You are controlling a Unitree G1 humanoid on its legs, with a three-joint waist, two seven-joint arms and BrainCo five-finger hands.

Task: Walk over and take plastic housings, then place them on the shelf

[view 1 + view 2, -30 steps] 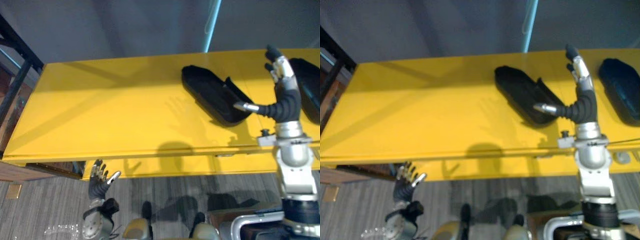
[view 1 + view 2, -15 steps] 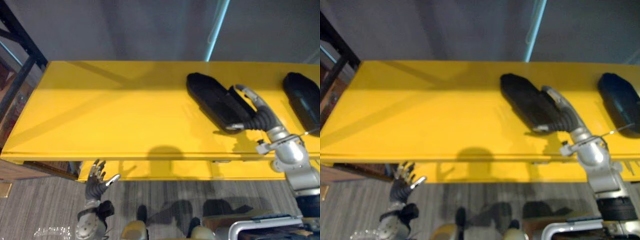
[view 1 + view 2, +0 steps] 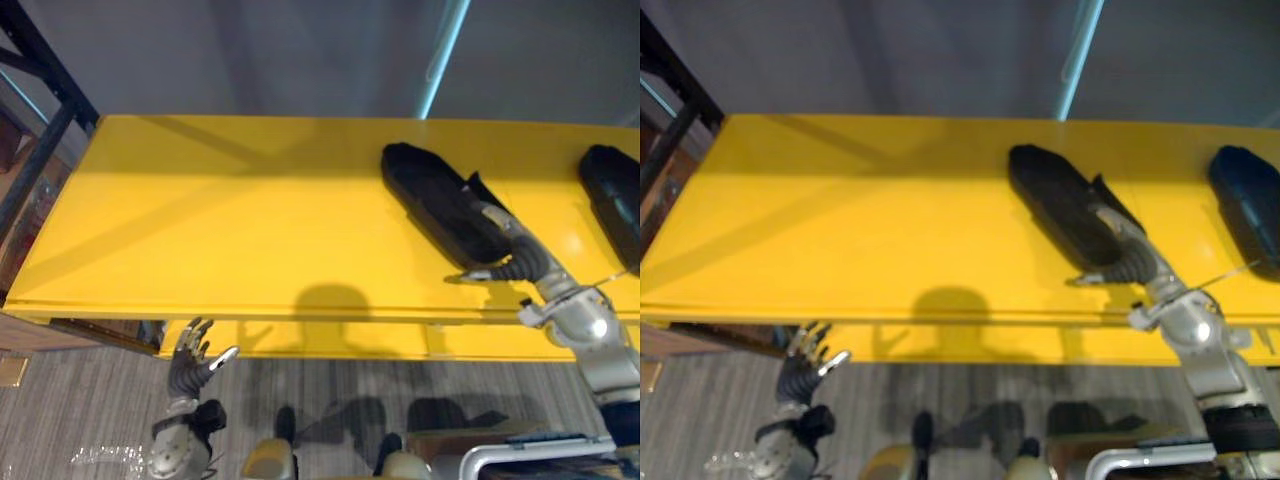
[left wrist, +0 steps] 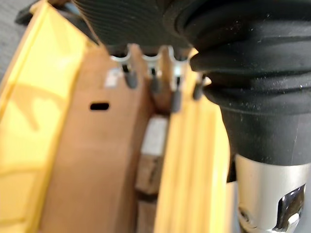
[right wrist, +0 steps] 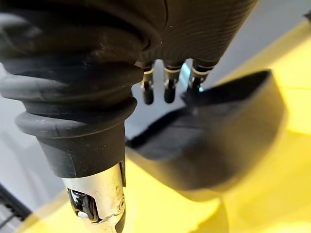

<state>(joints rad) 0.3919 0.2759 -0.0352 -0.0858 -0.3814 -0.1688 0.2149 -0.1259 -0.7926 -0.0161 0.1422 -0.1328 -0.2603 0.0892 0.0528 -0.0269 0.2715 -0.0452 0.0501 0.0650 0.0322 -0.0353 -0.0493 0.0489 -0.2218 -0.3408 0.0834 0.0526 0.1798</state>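
I am resting my right hand (image 3: 507, 247), fingers loose, on the plastic housing (image 3: 432, 196), near end; likely light, rigid, slick, so best gripped at its rim.

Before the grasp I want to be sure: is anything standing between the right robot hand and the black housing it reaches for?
Nothing visible does. The right robot hand is at the near end of the black plastic housing on the yellow surface, its straight fingers over the rim.

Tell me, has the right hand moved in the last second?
Yes. The right hand came down from just above to the black housing.
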